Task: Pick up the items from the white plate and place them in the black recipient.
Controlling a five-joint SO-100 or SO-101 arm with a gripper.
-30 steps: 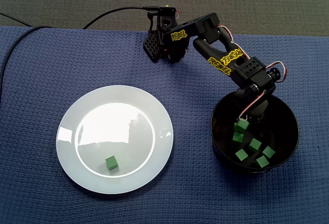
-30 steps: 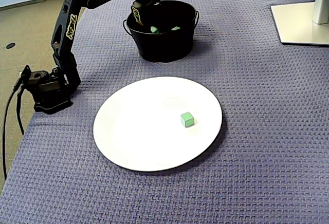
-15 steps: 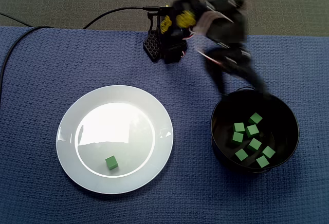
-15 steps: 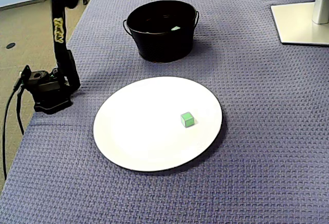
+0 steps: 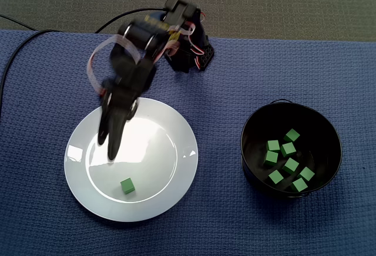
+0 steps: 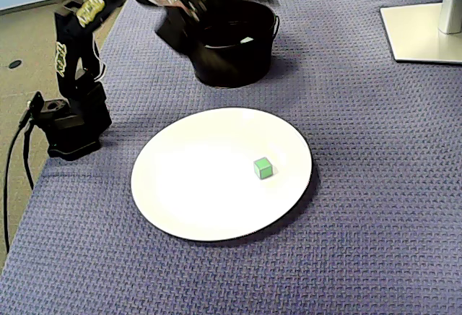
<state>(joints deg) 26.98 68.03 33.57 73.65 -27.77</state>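
One green cube [image 5: 127,186] lies near the front of the white plate [image 5: 153,144]; it also shows in the other fixed view as the cube [image 6: 263,167] on the plate [image 6: 202,192]. My gripper [image 5: 107,149] hangs over the plate's left part, above and behind the cube, apart from it. Its fingers look slightly parted with nothing between them. Motion blurs the arm [image 6: 170,1] in the other fixed view. The black bucket [image 5: 251,171] on the right holds several green cubes [image 5: 288,149]. In the other view the bucket [image 6: 231,62] stands behind the plate.
The arm's base [image 5: 191,56] sits at the back edge of the blue cloth, with a black cable [image 5: 17,50] running off to the left. A white stand foot [image 6: 422,33] lies at the far right of the other fixed view.
The arm has lifted out of the black bucket and swung across to the plate. One more green cube now lies in the bucket. The cube on the plate has not moved.
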